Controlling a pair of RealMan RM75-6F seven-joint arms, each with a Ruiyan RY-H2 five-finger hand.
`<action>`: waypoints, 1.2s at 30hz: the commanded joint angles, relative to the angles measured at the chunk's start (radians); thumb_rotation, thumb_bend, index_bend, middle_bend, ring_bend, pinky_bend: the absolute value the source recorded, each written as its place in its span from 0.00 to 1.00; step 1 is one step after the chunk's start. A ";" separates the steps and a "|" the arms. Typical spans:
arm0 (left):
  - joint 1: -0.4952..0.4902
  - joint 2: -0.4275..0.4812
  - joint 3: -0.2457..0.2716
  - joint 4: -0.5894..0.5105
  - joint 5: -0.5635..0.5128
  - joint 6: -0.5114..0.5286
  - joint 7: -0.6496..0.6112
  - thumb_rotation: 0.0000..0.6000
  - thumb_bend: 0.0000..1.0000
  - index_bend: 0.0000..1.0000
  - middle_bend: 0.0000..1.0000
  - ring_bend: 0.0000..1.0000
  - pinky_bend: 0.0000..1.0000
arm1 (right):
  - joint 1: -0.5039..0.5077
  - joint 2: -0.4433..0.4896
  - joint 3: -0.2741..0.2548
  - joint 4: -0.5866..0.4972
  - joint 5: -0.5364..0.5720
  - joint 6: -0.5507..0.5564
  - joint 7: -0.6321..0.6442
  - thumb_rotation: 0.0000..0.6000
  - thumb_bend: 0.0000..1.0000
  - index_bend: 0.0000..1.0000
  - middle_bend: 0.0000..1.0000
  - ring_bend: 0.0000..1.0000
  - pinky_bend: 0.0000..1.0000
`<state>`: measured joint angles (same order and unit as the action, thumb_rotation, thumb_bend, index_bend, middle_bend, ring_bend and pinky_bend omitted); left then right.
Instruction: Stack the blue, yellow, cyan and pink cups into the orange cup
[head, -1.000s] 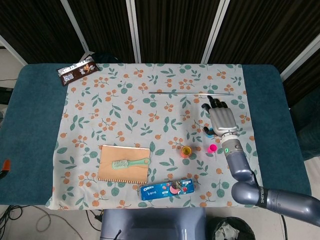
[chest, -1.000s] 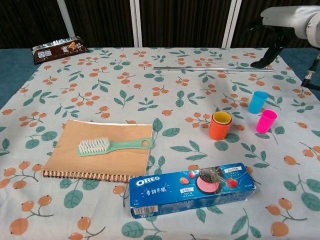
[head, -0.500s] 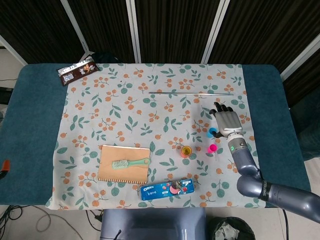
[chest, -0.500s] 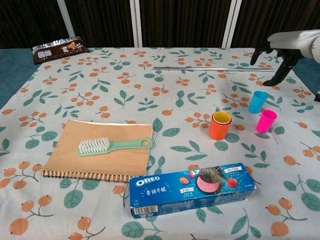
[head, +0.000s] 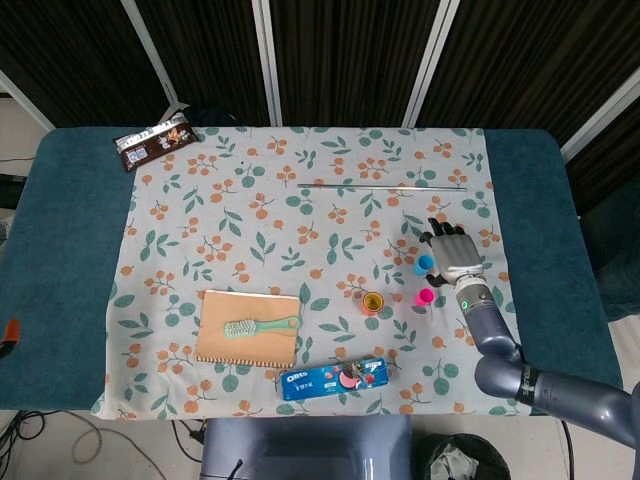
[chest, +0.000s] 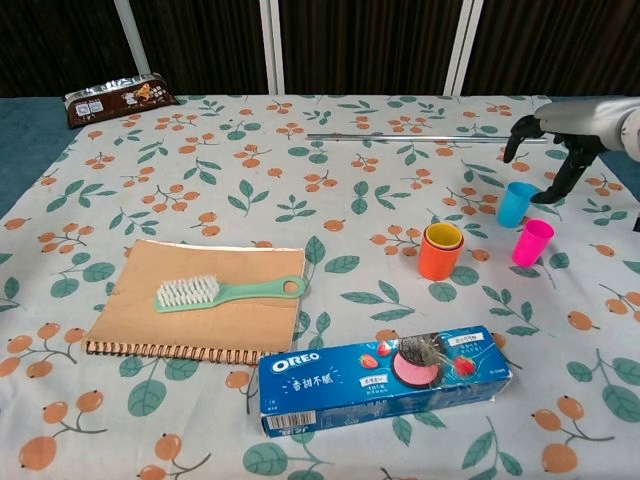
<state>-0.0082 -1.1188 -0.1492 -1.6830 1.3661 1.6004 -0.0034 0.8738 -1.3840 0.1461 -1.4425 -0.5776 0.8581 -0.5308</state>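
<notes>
The orange cup (chest: 440, 253) stands right of centre on the cloth with the yellow cup (chest: 444, 236) nested inside it; from above the orange cup (head: 372, 304) shows a yellow rim. A cyan cup (chest: 516, 204) stands to its right, and a pink cup (chest: 532, 242) just in front of that one. In the head view the cyan cup (head: 425, 263) and pink cup (head: 426, 296) lie left of my right hand (head: 453, 255). My right hand (chest: 560, 140) hovers just above and right of the cyan cup, fingers apart and curved, holding nothing. No blue cup can be told apart. My left hand is out of sight.
A notebook (chest: 200, 310) with a green brush (chest: 225, 291) on it lies at front left. An Oreo box (chest: 385, 376) sits at the front centre. A thin metal rod (chest: 420, 137) lies across the back, and a chocolate bar (chest: 120, 97) at the back left corner.
My right hand has come down and toward the front, from near the rod to just above the cyan cup. The cups have not moved.
</notes>
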 joint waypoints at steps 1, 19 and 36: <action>0.000 0.000 0.000 0.000 0.000 0.001 0.000 1.00 0.35 0.13 0.03 0.00 0.08 | -0.001 -0.010 -0.001 0.012 -0.002 0.002 0.005 1.00 0.35 0.24 0.00 0.08 0.15; 0.000 -0.001 0.000 0.002 -0.001 -0.001 0.004 1.00 0.35 0.13 0.03 0.00 0.08 | -0.007 -0.044 0.001 0.071 -0.018 -0.008 0.033 1.00 0.35 0.34 0.00 0.08 0.15; -0.001 0.000 -0.002 0.002 -0.004 -0.003 0.002 1.00 0.35 0.13 0.03 0.00 0.08 | -0.006 -0.081 0.005 0.118 -0.019 -0.016 0.043 1.00 0.35 0.40 0.00 0.08 0.15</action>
<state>-0.0093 -1.1189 -0.1512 -1.6814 1.3626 1.5979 -0.0012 0.8677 -1.4647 0.1516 -1.3251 -0.5967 0.8427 -0.4879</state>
